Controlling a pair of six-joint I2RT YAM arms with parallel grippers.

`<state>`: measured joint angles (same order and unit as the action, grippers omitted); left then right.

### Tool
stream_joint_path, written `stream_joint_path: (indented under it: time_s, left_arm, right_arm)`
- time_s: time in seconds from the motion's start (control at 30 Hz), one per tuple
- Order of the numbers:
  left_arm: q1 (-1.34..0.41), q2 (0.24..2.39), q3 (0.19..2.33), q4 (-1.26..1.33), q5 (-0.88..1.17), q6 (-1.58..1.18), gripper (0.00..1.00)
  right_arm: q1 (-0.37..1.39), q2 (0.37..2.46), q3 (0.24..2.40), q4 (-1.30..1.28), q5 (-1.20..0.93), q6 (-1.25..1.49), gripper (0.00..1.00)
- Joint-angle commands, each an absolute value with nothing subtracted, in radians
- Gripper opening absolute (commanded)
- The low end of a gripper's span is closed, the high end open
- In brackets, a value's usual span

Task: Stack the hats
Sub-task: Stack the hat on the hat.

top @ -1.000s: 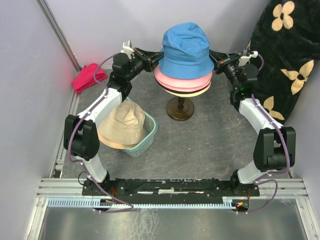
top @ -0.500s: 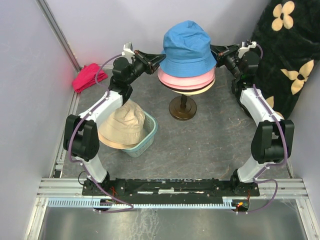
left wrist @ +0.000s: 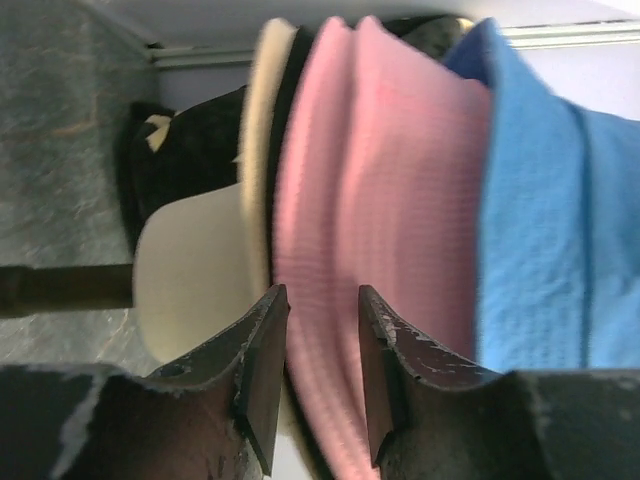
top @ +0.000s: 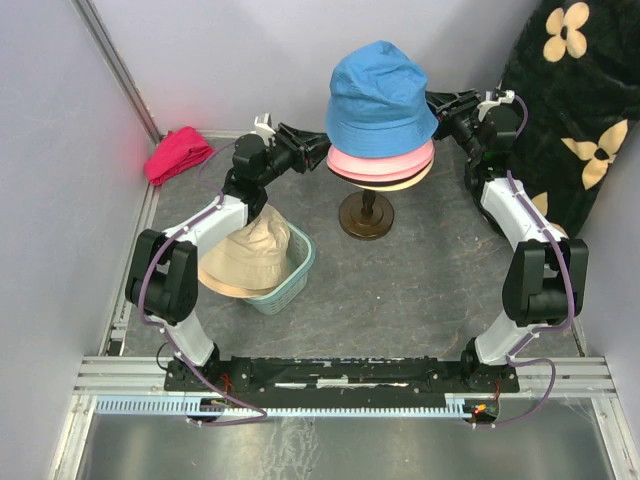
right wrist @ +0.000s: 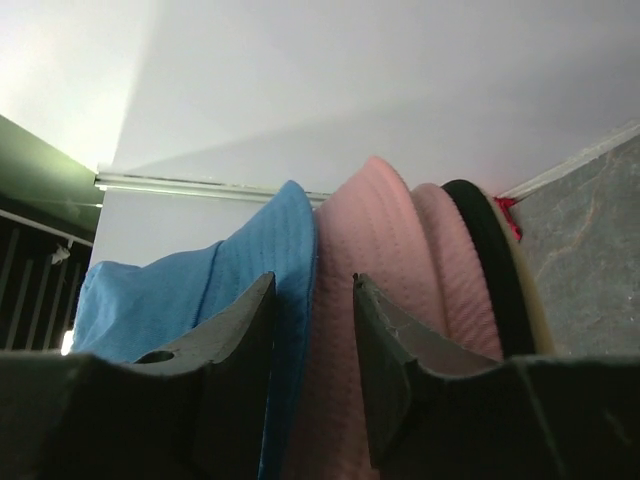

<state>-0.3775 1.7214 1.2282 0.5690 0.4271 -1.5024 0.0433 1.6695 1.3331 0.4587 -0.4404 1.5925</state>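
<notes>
A blue hat (top: 380,92) tops the stack on the cream mannequin head, over two pink hats (top: 382,162), a black hat and a beige brim (top: 405,183). Another beige hat (top: 245,250) lies in the teal basket (top: 295,268). My left gripper (top: 318,150) is at the stack's left side, open, with the pink brim (left wrist: 400,180) running between its jaws (left wrist: 320,292). On the right side my right gripper (top: 437,104) is open (right wrist: 313,280), its jaws straddling the blue brim's edge (right wrist: 250,250) and the pink brim (right wrist: 375,240).
The dark stand (top: 363,216) holds the head mid-table. A magenta-red cloth bundle (top: 178,153) lies at the back left by the wall. A black cloth with cream flowers (top: 575,110) hangs at the right, close behind my right arm.
Both grippers were shut on the blue hat's brim and have opened, letting it go. The left gripper moved down to the stack's edge; the blue hat sits slightly higher.
</notes>
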Motion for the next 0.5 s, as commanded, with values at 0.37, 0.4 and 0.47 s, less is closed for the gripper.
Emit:
stream_joint_path:
  time_s: [0.37, 0.4, 0.47]
  left_arm:
    - [-0.374, 1.66, 1.158, 0.557, 0.369, -1.549, 0.44]
    - [-0.367, 1.652, 1.153, 0.557, 0.361, -1.549, 0.44]
    - [-0.356, 1.641, 1.141, 0.558, 0.342, -1.552, 0.44]
  right_arm:
    - [-0.03, 1.569, 1.225, 0.485, -0.407, 1.6, 0.56]
    - [-0.039, 1.559, 1.221, 0.486, -0.406, 1.602, 0.56]
    - [-0.056, 1.544, 1.214, 0.488, -0.404, 1.604, 0.57]
